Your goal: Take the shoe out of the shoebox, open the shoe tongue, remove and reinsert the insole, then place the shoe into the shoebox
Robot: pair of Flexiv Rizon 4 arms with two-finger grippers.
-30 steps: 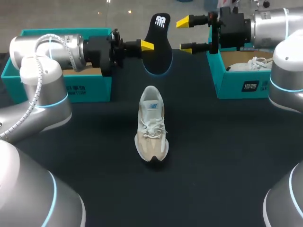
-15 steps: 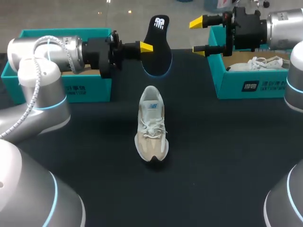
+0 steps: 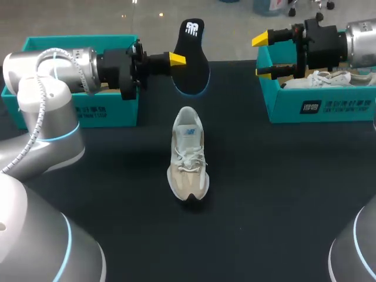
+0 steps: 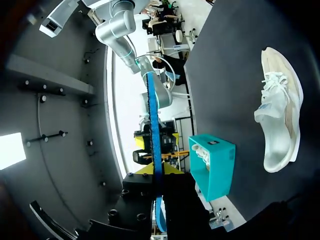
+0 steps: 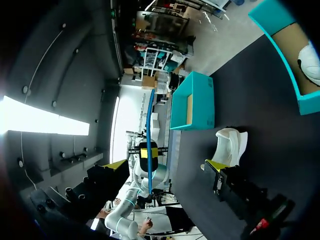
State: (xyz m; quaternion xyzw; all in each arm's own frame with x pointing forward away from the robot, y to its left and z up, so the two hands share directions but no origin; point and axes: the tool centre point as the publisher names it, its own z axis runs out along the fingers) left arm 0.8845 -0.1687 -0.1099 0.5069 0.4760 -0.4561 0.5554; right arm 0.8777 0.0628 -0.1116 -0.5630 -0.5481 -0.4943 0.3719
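Note:
A beige and white shoe [image 3: 188,155] stands on the black table, toe toward the front edge. Above and behind it hangs the black insole [image 3: 192,56], upright, with my left gripper [image 3: 177,59] shut on its edge. The left wrist view shows the insole [image 4: 152,125] edge-on as a thin blue line between the fingers, with the shoe [image 4: 277,110] off to the side. My right gripper [image 3: 262,56] is open and empty, over the near corner of the right shoebox [image 3: 317,108]. From the right wrist, the insole [image 5: 150,115] is well ahead of that gripper [image 5: 165,165].
A teal shoebox [image 3: 106,111] stands at the back left under my left arm. The right shoebox holds a second white shoe [image 3: 323,79]. In the right wrist view, the left box [image 5: 192,105] and the table shoe [image 5: 230,145] lie ahead.
My right gripper has pulled back to the right, away from the insole. The left gripper has shifted the insole slightly left.

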